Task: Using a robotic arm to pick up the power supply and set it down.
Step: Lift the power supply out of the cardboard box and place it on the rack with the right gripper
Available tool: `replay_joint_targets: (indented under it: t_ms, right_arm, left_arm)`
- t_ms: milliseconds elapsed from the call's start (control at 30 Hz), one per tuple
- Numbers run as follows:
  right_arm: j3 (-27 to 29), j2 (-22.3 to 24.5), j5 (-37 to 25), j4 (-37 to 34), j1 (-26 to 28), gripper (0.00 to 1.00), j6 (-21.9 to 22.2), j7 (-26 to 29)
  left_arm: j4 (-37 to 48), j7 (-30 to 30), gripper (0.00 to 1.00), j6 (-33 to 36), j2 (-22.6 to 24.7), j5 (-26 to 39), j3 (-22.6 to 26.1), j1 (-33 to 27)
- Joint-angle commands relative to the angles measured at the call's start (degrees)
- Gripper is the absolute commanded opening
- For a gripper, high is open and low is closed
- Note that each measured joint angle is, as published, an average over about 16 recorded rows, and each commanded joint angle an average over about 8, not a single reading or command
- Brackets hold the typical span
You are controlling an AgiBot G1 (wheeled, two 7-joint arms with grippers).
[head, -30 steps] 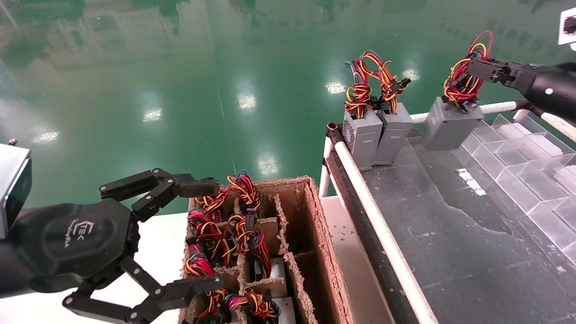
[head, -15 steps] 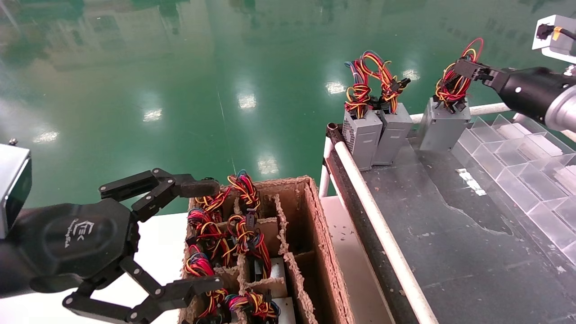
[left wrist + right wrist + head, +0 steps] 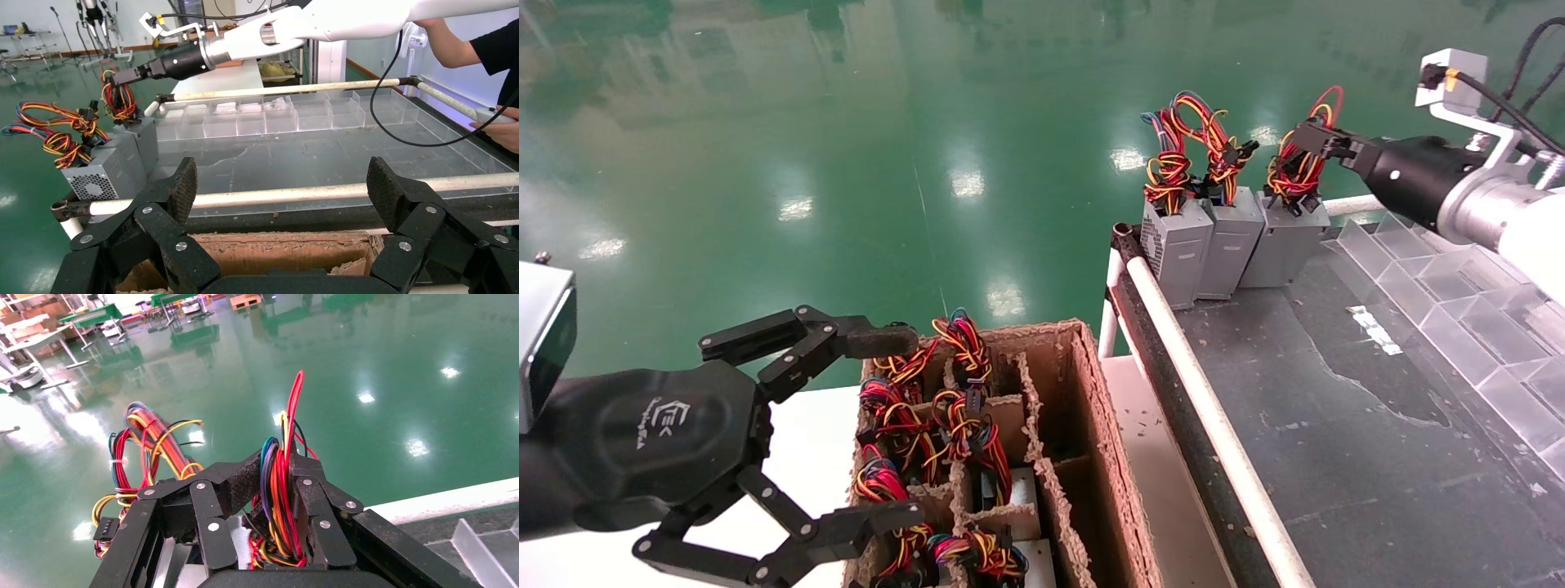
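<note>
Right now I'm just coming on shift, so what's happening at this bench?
The right gripper is shut on the wire bundle of a power supply standing on the dark table, beside two other grey units at its far edge. The left gripper hangs open over a cardboard box holding more supplies.

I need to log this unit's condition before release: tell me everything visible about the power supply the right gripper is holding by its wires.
The power supply is a small plain grey metal box, standing upright on the dark table at its far edge. Its side rests against the neighbouring grey units, third in the row. A compact coil of red, yellow, orange and black wires rises from its top. The right gripper is shut on that coil, one red loop poking above the fingers.
</note>
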Motion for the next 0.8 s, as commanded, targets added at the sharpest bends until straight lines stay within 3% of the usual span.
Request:
replay_joint_targets:
  t_ms: [33, 800]
  right_arm:
    - [-0.10, -0.73, -0.14, 0.13, -0.16, 0.00, 0.27, -0.06]
    - [0.24, 0.11, 0.35, 0.49, -0.06, 0.00, -0.60, 1.29]
  left_arm:
    - [0.00, 0.00, 1.00, 0.00, 0.00, 0.00, 0.00, 0.00]
    - [0.00, 0.01, 1.00, -0.01, 0.00, -0.01, 0.01, 0.00]
